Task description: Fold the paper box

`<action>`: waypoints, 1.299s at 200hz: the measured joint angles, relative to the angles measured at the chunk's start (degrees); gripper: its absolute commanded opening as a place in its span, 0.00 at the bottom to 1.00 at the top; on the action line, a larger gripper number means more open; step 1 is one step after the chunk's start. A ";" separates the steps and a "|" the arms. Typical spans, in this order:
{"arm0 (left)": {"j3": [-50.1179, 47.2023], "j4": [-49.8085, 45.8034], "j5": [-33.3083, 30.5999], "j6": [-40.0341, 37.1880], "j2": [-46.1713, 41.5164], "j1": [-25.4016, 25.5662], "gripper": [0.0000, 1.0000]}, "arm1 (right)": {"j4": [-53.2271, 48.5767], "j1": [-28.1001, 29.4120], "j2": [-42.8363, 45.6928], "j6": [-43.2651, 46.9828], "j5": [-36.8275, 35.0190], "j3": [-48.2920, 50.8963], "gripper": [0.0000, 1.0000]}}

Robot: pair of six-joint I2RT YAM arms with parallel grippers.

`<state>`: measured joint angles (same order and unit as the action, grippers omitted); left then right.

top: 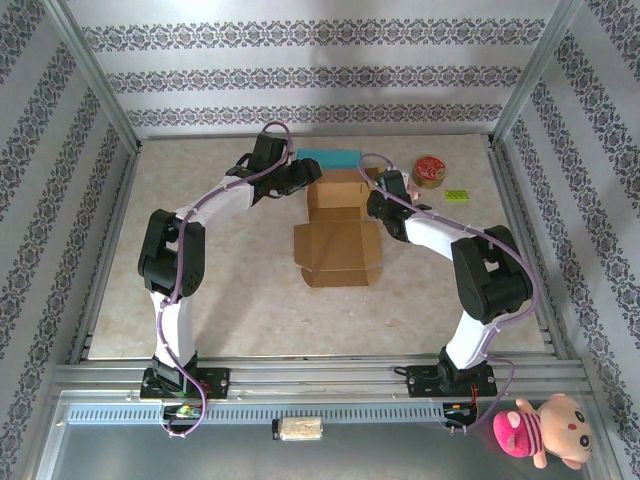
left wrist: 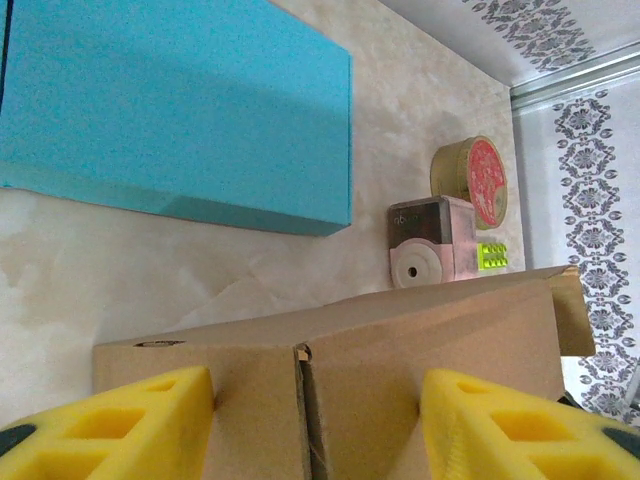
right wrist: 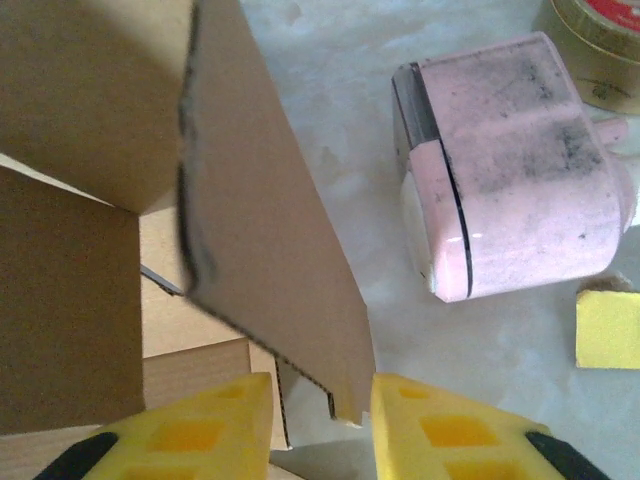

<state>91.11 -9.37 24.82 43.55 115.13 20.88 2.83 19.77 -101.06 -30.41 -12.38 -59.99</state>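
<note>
Table: we see a pale marbled top (top: 220, 290) with both arms reaching toward its far middle.
Left gripper: our left gripper (top: 308, 180) sits at the far-left corner of the box. From the left wrist, its yellow fingers (left wrist: 150, 420) are spread wide, with a raised cardboard wall spanning the space between them. We see no pinch on it.
Teal block: a flat teal block (top: 328, 158) lies just beyond the box, near the back edge.
Paper box: the paper box (top: 335, 245) lies mid-table between the two grippers. Its near part is spread open and flat, and its far part has walls standing up.
Right gripper: our right gripper (right wrist: 322, 385) is at the box's far-right side. Its fingers (right wrist: 450, 430) are drawn close on either side of a tilted flap's edge. We cannot tell whether they actually clamp it.
Pink device: a scuffed pink device (right wrist: 510, 170) stands just right of that flap.
Round tin: a red-topped tin (top: 430, 170) sits beyond the device.
Green piece: a small yellow-green piece (top: 457, 195) lies right of the device.
Plush toy: a pink plush toy (top: 540, 428) rests off the table, at the near right.
</note>
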 measured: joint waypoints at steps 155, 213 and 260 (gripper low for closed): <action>-3.50 -0.48 -8.48 -5.18 -6.10 -0.76 0.79 | -3.17 1.03 0.35 -6.78 -1.60 -1.75 0.05; -18.08 4.33 -15.65 -4.94 -22.01 3.43 0.39 | -3.30 2.05 0.35 -6.75 -1.88 -1.75 0.04; -23.17 13.07 -9.27 -0.96 -14.78 14.32 0.00 | -4.81 2.25 0.35 -6.78 -2.27 -1.79 0.04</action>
<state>67.94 3.70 15.55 42.59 100.36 35.20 -1.98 22.02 -100.71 -37.19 -14.66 -61.78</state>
